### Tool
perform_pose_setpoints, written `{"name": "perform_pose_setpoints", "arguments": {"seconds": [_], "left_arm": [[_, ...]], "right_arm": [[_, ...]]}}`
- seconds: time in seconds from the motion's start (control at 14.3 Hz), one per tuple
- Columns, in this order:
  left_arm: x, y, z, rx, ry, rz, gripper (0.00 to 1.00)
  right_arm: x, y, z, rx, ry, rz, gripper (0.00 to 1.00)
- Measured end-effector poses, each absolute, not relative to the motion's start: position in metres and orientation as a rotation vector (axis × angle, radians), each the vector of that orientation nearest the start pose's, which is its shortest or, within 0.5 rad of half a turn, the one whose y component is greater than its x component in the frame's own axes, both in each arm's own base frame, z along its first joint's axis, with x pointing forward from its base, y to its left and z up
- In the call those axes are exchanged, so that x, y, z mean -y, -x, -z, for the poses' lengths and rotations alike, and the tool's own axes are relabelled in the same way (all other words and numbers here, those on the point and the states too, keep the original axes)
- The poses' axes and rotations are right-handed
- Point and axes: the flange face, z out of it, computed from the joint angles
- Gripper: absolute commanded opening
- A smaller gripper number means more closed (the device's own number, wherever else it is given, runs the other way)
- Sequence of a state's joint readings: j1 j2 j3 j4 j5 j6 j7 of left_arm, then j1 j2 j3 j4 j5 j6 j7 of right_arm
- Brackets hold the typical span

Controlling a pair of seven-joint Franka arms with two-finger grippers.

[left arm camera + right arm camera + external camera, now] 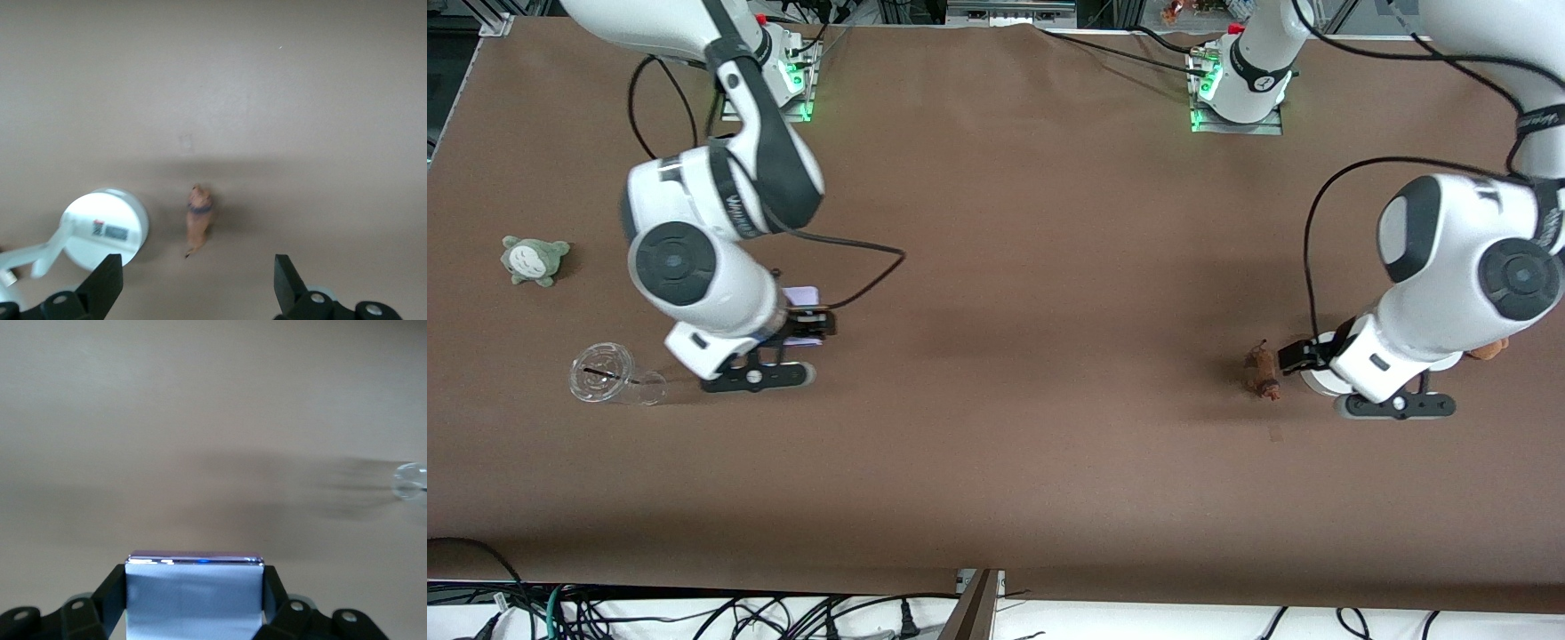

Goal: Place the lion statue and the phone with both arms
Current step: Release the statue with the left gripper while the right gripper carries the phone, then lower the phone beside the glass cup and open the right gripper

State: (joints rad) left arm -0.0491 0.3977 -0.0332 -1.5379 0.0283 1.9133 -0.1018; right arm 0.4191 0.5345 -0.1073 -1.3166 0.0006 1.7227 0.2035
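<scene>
The phone (193,597) sits clamped in the right gripper (193,607) toward the right arm's desk edge for placing, while the left gripper (193,283) hangs spread open and empty over the lion statue (198,220) near the left arm's edge.

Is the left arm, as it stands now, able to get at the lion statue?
Probably yes. The left end effector hangs open over the table, and the lion statue lies bare between its fingers' line. The white stand sits beside the statue, apart from it, so it should not block a straight descent.

Small orange-brown lion figurine (199,221) with a darker collar band; flat pale lavender phone (194,595), chrome-edged; plain brown desk (1049,267).
</scene>
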Motion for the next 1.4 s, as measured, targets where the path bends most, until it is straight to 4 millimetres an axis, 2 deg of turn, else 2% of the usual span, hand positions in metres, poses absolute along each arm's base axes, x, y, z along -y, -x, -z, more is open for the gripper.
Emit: {"name": "perform_pose_setpoints", "arguments": {"seconds": [0.14,0.28,0.49,0.63,0.84,0.98,1.26,1.4], "left_arm": [[0.046,-0.655,-0.462,0.005,3.121,-0.063,1.00],[0.044,-0.631,-0.506,0.023,3.115,-0.096,1.00],[0.042,-0.599,-0.559,0.043,3.110,-0.102,1.00],[0.041,-0.583,-0.581,0.050,3.108,-0.109,1.00],[0.039,-0.576,-0.588,0.059,3.105,-0.125,1.00],[0.035,-0.576,-0.586,0.079,3.104,-0.134,1.00],[0.033,-0.576,-0.585,0.118,3.102,-0.136,1.00],[0.033,-0.575,-0.586,0.168,3.101,-0.139,1.00]], "right_arm": [[-0.187,-0.664,-0.412,0.229,3.225,-0.206,0.01],[-0.154,-0.671,-0.391,0.245,3.224,-0.195,0.01],[-0.123,-0.675,-0.343,0.262,3.215,-0.129,0.01],[-0.110,-0.675,-0.308,0.231,3.196,-0.085,0.01],[-0.101,-0.673,-0.264,0.227,3.199,-0.025,0.01],[-0.090,-0.677,-0.248,0.222,3.204,0.016,0.01],[-0.052,-0.686,-0.218,0.238,3.208,0.085,0.01],[-0.047,-0.687,-0.207,0.226,3.204,0.105,0.01]]}}
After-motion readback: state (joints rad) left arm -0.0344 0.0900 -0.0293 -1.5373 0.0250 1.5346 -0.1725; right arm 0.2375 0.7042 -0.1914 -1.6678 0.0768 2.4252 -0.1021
